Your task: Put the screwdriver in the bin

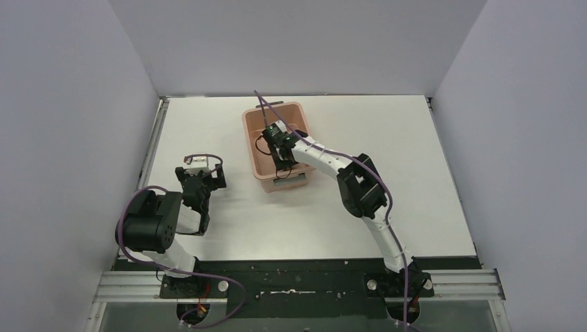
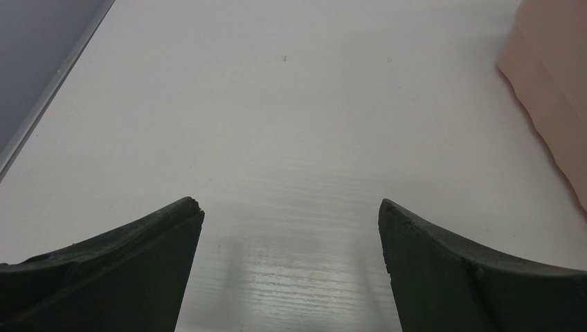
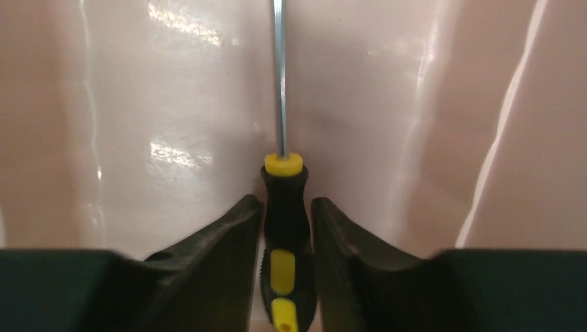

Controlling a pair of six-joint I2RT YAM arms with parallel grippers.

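Observation:
The salmon-pink bin [image 1: 247, 140] stands at the table's far middle. My right gripper [image 1: 280, 164] reaches down into it. In the right wrist view the right gripper [image 3: 285, 204] is shut on the black-and-yellow handle of the screwdriver [image 3: 284, 232], whose thin metal shaft points ahead low over the bin's glossy pink floor [image 3: 159, 104]. In the top view the screwdriver is hidden under the gripper. My left gripper [image 1: 201, 166] is open and empty over the bare table, left of the bin. In the left wrist view it [image 2: 291, 207] holds nothing, and the bin's wall [image 2: 550, 90] shows at the right edge.
Grey walls close in the white table on the left, back and right. A metal rail [image 1: 154, 149] runs along the table's left edge. The arm bases sit on a dark strip [image 1: 297, 273] at the near edge.

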